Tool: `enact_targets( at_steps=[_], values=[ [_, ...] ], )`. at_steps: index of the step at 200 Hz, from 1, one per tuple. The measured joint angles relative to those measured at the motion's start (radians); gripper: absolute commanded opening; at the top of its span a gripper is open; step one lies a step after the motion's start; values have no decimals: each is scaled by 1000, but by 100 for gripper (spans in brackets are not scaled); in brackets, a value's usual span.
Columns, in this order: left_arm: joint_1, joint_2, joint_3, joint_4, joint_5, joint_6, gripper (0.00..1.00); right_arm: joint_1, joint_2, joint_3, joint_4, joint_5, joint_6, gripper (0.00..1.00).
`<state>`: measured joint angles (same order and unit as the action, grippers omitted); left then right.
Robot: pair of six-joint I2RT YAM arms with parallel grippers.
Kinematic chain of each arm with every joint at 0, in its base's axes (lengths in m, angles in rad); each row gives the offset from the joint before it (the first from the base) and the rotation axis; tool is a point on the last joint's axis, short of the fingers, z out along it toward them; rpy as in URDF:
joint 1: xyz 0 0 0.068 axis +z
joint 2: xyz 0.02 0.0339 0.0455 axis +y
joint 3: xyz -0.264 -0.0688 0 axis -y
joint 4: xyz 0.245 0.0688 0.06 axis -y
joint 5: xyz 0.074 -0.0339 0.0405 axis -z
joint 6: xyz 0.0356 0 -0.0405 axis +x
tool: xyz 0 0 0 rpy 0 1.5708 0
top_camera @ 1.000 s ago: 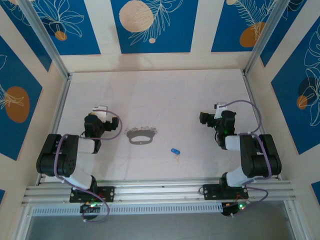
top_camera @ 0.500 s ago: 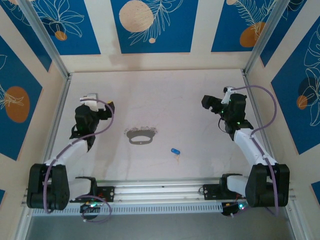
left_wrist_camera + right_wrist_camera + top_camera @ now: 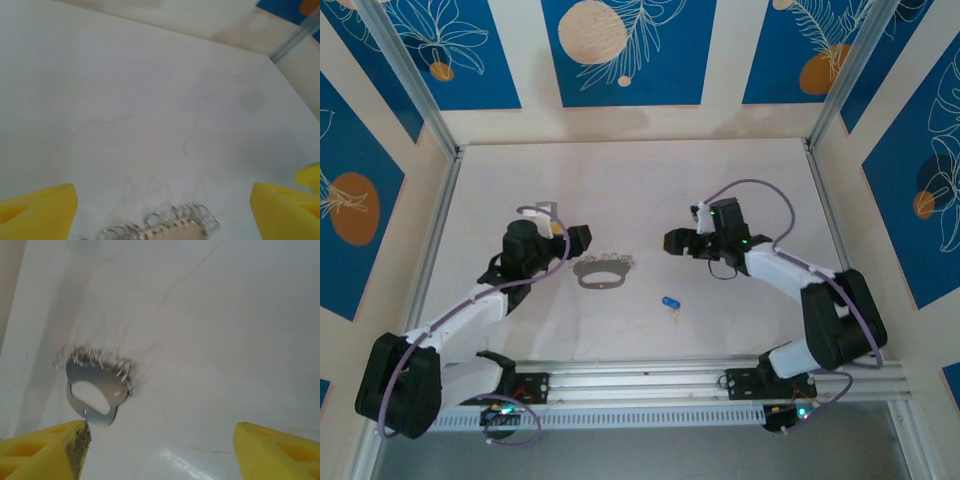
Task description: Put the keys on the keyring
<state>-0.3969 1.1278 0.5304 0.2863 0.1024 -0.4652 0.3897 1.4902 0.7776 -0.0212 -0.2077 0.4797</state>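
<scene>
The keyring (image 3: 602, 272), a flat grey metal loop with small wire rings along its far edge, lies on the white table left of centre. A tiny blue-headed key (image 3: 670, 302) rests to its lower right. My left gripper (image 3: 578, 238) hovers just up-left of the keyring, open. In the left wrist view the keyring's wire rings (image 3: 172, 222) sit at the bottom edge between the yellow fingers (image 3: 40, 212), and the left gripper (image 3: 164, 197) holds nothing. My right gripper (image 3: 672, 242) is open, up-right of the keyring and above the key. In the right wrist view the keyring (image 3: 107, 385) lies ahead of the right gripper (image 3: 162, 440), close to its left finger.
The white table (image 3: 640, 180) is bounded by aluminium rails (image 3: 435, 230) left and right and a patterned back wall (image 3: 620, 50). The arm bases stand on the front rail (image 3: 640, 380). Open tabletop stretches behind both grippers.
Both arms have swung inward: the left gripper moved right toward the keyring, the right gripper moved left toward the table's middle. Keyring and key have stayed put.
</scene>
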Motion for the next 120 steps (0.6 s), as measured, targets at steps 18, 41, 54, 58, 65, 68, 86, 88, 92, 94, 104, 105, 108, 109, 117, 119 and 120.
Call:
enact_targets(
  at_steps=[18, 41, 54, 58, 65, 68, 86, 88, 92, 94, 104, 105, 108, 109, 117, 119, 120],
  values=[
    [-37, 13, -2, -12, -2, -24, 89, 44, 114, 71, -1, -33, -6, 70],
    [-53, 38, -3, -21, -7, -62, 89, 74, 235, 169, 3, -71, -18, 68],
    [-53, 53, -3, -27, -17, -79, 89, 85, 283, 208, 6, -87, -21, 65],
    [-53, 58, -3, -30, -18, -85, 89, 88, 298, 221, 6, -90, -20, 65],
    [-53, 64, -3, -34, -25, -90, 89, 93, 320, 240, 7, -98, -20, 64],
    [-53, 68, -3, -35, -26, -96, 89, 95, 330, 247, 8, -103, -20, 64],
    [-53, 79, -3, -42, -37, -110, 90, 107, 378, 282, 13, -119, -19, 62],
    [-53, 79, -3, -41, -37, -111, 90, 108, 382, 284, 13, -121, -19, 62],
    [-53, 80, -2, -42, -40, -114, 90, 109, 389, 288, 13, -123, -19, 62],
    [-53, 81, -2, -42, -42, -114, 90, 111, 393, 290, 13, -125, -19, 62],
    [-53, 83, -2, -41, -47, -121, 90, 117, 409, 299, 13, -131, -19, 61],
    [-53, 83, -1, -41, -48, -121, 90, 118, 411, 300, 13, -131, -19, 61],
    [-53, 84, -1, -41, -49, -123, 90, 120, 415, 302, 13, -133, -19, 61],
    [-53, 84, 0, -41, -50, -125, 90, 121, 416, 302, 13, -133, -19, 61],
    [-53, 87, 1, -41, -52, -129, 90, 127, 426, 306, 13, -135, -18, 60],
    [-53, 88, 2, -41, -53, -130, 90, 128, 428, 306, 13, -135, -19, 60],
    [-53, 88, 2, -41, -53, -131, 90, 129, 430, 306, 13, -135, -19, 60]
  ],
)
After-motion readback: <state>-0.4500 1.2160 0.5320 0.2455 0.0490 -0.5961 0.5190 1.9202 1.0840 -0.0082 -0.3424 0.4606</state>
